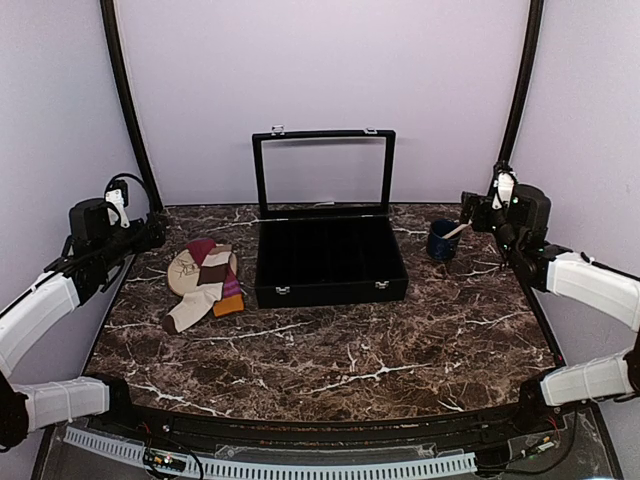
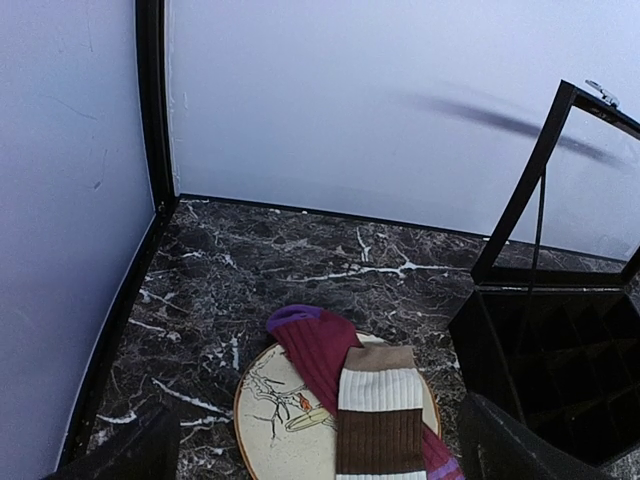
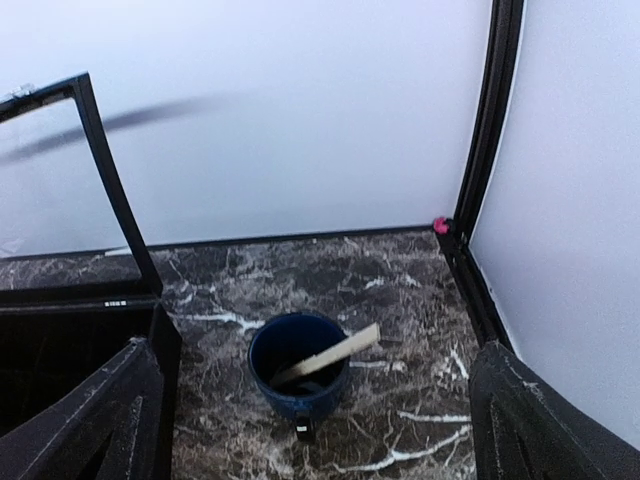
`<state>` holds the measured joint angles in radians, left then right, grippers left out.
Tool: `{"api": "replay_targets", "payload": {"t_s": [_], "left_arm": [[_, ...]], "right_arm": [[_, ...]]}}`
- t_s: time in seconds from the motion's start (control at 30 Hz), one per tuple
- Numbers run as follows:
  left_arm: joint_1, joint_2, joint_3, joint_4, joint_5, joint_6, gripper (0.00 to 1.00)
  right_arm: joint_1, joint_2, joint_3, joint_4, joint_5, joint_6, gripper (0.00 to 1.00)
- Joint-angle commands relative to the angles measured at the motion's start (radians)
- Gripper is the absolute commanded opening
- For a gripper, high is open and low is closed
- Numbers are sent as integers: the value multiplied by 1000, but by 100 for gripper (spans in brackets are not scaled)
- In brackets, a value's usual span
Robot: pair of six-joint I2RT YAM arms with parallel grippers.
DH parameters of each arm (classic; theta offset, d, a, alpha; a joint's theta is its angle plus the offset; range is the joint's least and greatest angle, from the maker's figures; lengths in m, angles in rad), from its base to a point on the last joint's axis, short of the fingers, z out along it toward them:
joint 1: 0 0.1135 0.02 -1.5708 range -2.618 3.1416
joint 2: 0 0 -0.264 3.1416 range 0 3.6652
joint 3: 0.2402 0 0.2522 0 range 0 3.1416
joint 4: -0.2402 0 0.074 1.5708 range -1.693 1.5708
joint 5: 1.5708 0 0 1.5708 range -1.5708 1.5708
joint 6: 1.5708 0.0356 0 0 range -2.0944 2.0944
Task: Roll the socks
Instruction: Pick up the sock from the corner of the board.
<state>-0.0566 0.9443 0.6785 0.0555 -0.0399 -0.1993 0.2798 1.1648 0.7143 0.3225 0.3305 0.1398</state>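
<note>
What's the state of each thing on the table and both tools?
Box, lid open, standing upright.
Maroon sock, unrolled, flat on the mat.
Cream sock, unrolled, partly over the maroon sock.
Mug, upright, stick inside.
Left tool, open, empty.
Right tool, open, empty.

The socks [image 1: 213, 272] lie across the mat [image 1: 184, 268], left of the box [image 1: 330, 292]; the cup [image 1: 440, 246] stands right of it.
</note>
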Motion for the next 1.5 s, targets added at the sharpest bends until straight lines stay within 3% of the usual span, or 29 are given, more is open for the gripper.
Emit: {"api": "replay_targets", "payload": {"t_s": [0.0, 0.17, 0.33, 0.47, 0.63, 0.77, 1.13, 1.47], "left_arm": [[-5, 0, 61, -79, 29, 31, 99], [-12, 25, 92, -206, 70, 1, 93], [-52, 3, 46, -335, 69, -152, 78], [-129, -13, 36, -491, 44, -337, 68], [-215, -39, -5, -621, 40, -508, 63], [-223, -37, -23, -704, 24, -586, 63], [-224, 12, -114, -692, -1, -808, 49], [-224, 89, -102, -669, -109, -879, 50]], "right_arm": [[-1, 57, 62, 180, -93, -86, 100], [6, 128, 232, -34, -244, 34, 96], [121, 133, 260, -188, -27, 66, 92], [173, 119, 273, -298, 44, 136, 91], [238, 101, 258, -361, 98, 161, 91], [273, 98, 255, -410, 101, 191, 92], [365, 142, 323, -483, 115, 227, 91], [382, 189, 372, -489, 86, 227, 92]]}}
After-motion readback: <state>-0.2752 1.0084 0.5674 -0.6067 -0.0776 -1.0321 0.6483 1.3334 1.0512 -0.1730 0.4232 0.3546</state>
